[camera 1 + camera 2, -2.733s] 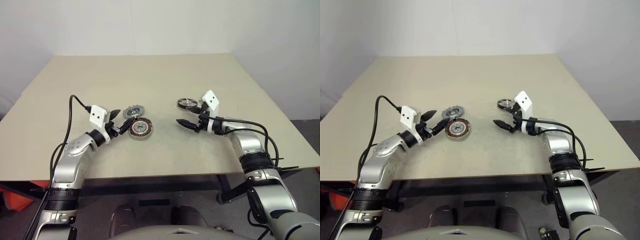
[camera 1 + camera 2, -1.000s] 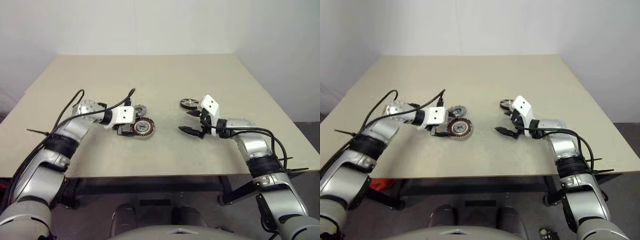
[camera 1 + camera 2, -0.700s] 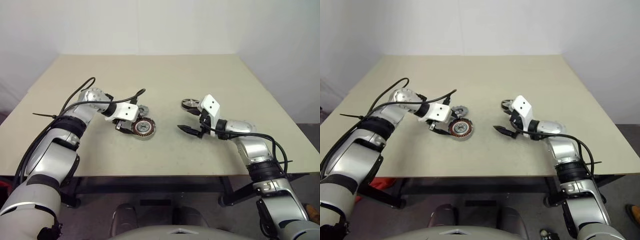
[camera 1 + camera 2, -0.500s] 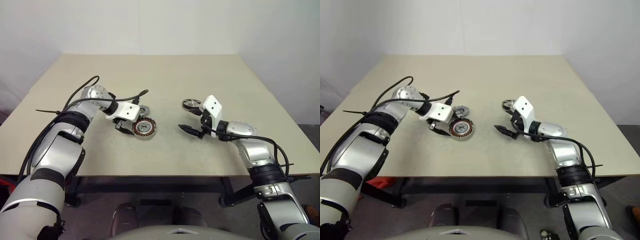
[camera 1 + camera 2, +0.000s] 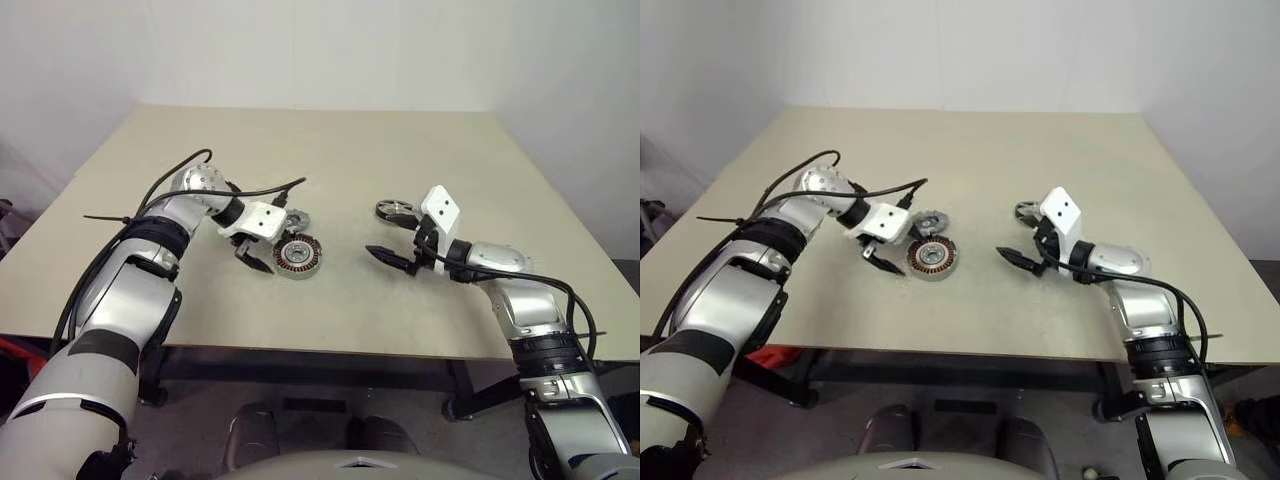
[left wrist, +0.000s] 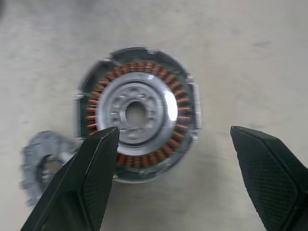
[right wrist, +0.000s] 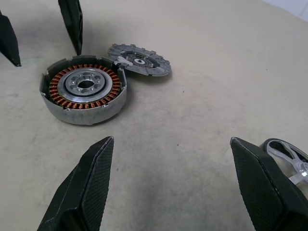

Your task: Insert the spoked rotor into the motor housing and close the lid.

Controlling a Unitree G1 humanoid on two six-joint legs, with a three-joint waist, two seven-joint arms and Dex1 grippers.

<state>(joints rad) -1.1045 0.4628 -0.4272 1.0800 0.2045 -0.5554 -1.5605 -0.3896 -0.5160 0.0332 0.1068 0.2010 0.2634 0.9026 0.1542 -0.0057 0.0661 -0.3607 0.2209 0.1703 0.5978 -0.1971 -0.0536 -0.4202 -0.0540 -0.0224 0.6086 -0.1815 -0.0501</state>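
While both grippers gape empty, parts lie loose on table (image 5: 330, 150).
L gripper (image 5: 262, 258) by housing (image 5: 297, 256); lid (image 5: 296, 221) just beyond; R gripper (image 5: 392, 254) near rotor (image 5: 396, 211).

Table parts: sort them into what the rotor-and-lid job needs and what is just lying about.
Needed:
- spoked rotor
- motor housing
- lid
- left pincer, open
- right pincer, open

Lying about:
- nothing besides the table itself

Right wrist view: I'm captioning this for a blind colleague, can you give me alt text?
The right tool's two black fingers stand open above a beige table, holding nothing. Beyond them lies the motor housing with its copper windings, the grey lid touching its rim, and the spoked rotor beside one finger.
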